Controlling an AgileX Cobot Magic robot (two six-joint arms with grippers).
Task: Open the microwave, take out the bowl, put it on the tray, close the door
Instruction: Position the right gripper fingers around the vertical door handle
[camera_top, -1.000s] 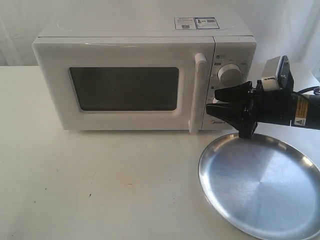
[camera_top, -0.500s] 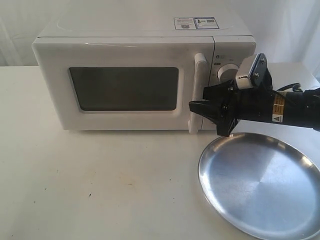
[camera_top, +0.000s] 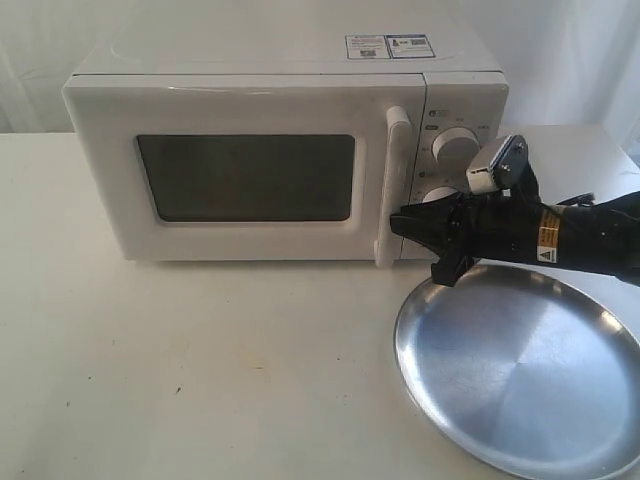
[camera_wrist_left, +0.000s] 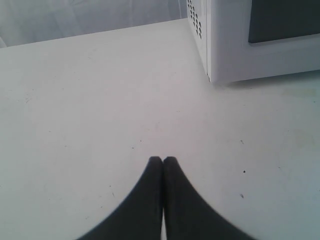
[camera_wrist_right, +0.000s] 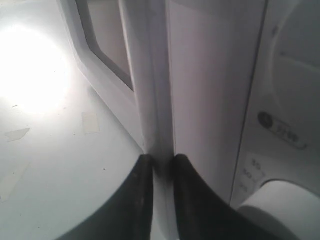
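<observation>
Microwave (camera_top: 280, 60) stands at the back of the table (camera_top: 200, 380) in the exterior view with its door (camera_top: 240, 110) closed and the tray (camera_top: 520, 370) lying near its right end, while the right gripper (camera_top: 400, 222) reaches in from the right to the lower part of the handle (camera_top: 392, 180). In the left wrist view the left gripper (camera_wrist_left: 163, 160) hangs over the table near the microwave's corner, jaws pressed together. In the right wrist view the jaws pinch the handle between them, with a dial (camera_wrist_right: 280, 210) just beside.
</observation>
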